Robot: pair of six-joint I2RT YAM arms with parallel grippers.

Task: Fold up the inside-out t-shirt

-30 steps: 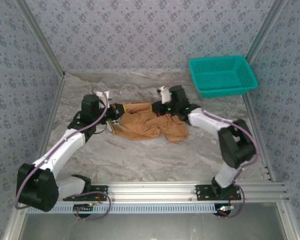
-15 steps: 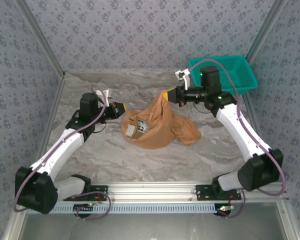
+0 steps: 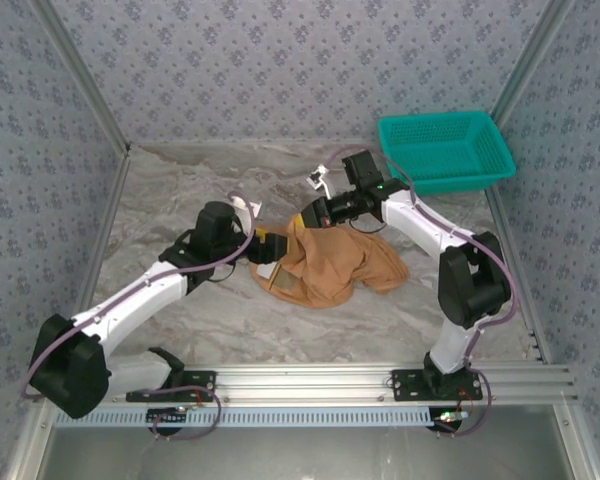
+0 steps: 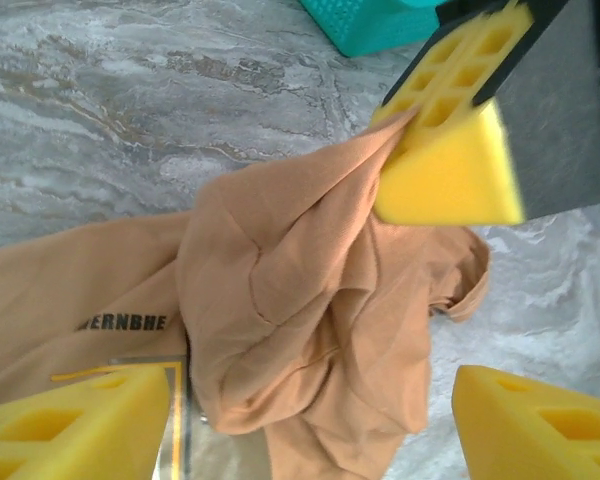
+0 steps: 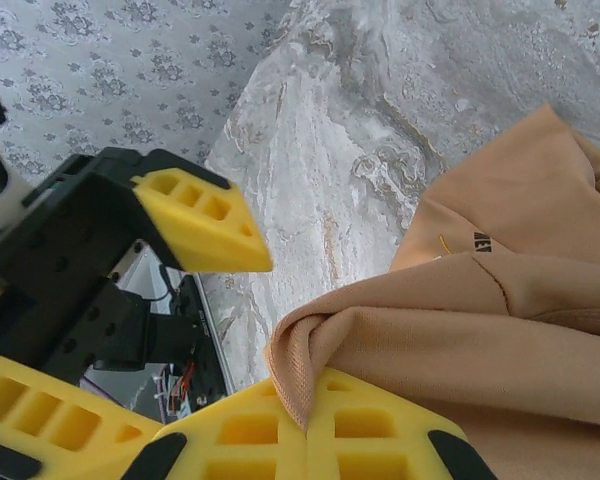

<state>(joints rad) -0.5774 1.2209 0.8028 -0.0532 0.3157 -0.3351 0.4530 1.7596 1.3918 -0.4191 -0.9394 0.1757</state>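
Note:
The orange-tan t-shirt [image 3: 330,268] lies bunched in the middle of the table. My right gripper [image 3: 305,218] is shut on a folded edge of it, and the cloth is pinched between the yellow pads [image 5: 308,430]. That pinched corner is lifted, and the fabric [image 5: 500,300] drapes away from it. My left gripper [image 3: 270,245] stands open right beside the shirt's left end, its two yellow fingers [image 4: 75,420] spread either side of the hanging cloth [image 4: 300,300]. Dark lettering [image 4: 120,322] shows on the shirt's left part. The right gripper's pads [image 4: 450,150] hold the cloth above.
A teal plastic basket [image 3: 445,150] stands at the back right corner. Patterned walls enclose the marble tabletop [image 3: 180,180] on three sides. An aluminium rail [image 3: 310,380] runs along the near edge. The left gripper's finger [image 5: 195,215] is close in front of the right gripper.
The right gripper has come down and to the left with the shirt's edge in it. The left gripper has moved right, up against the shirt, and the two grippers are now close together.

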